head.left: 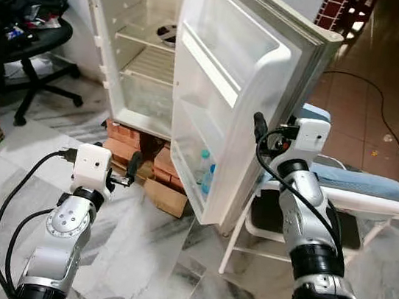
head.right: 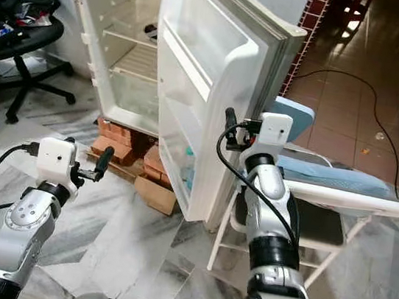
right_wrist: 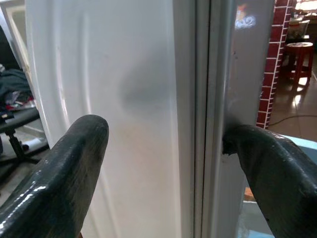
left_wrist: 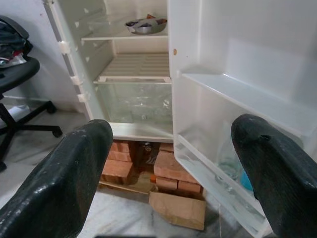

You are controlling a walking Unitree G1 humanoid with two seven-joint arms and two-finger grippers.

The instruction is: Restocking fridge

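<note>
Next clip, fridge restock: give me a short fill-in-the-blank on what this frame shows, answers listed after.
1. The fridge door stands ____.
2. The right gripper has its fingers on either side of the door's ____.
3. The fridge sits raised on red ____.
4. A metal ____ sits on the upper shelf inside.

Missing words: open; edge; bricks; bowl

White fridge point(head.left: 135, 51) on bricks, door point(head.left: 228, 101) wide open, bottles point(head.left: 204, 171) in lowest door shelf
</note>
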